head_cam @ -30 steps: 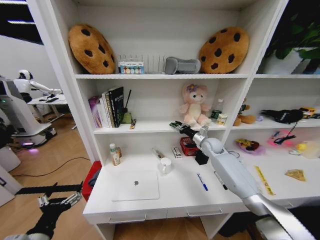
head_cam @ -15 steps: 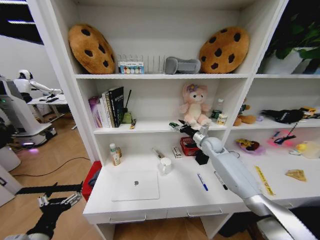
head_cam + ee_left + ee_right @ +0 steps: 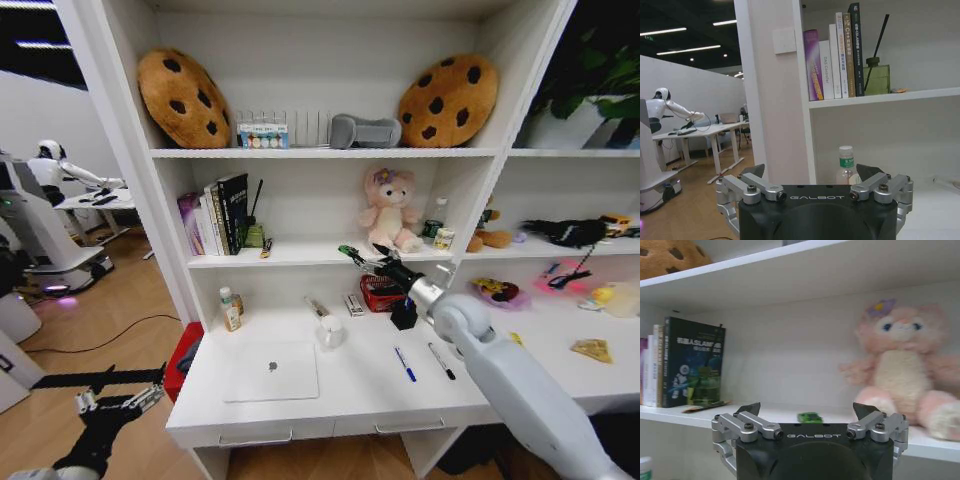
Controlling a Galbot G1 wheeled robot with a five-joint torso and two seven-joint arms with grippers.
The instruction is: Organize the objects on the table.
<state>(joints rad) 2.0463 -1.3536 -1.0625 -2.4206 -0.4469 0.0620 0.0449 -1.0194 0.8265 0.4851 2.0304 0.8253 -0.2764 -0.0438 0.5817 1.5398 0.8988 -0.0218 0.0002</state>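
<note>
My right gripper point(image 3: 361, 253) is open at the front edge of the middle shelf, left of the pink plush bear point(image 3: 390, 211). In the right wrist view its fingers point(image 3: 751, 409) stand apart, and a tiny green toy car point(image 3: 809, 417) rests on the shelf board just beyond them. On the white table point(image 3: 350, 395) lie a silver laptop point(image 3: 270, 371), a white mug point(image 3: 330, 331), a blue pen point(image 3: 404, 364) and a dark pen point(image 3: 441, 361). A white-capped bottle point(image 3: 228, 309) stands at the back left. My left gripper point(image 3: 110, 405) hangs open, low beside the table's left end.
Books point(image 3: 215, 215) and a green diffuser bottle point(image 3: 876, 77) fill the left of the middle shelf. A red box point(image 3: 378, 292) and a black object point(image 3: 403, 315) sit at the back of the table under my right arm. Another robot point(image 3: 40, 220) stands far left.
My right forearm has swung to the right and drawn back a little, uncovering the dark pen. The gripper stays at the shelf edge. The left arm has not moved.
</note>
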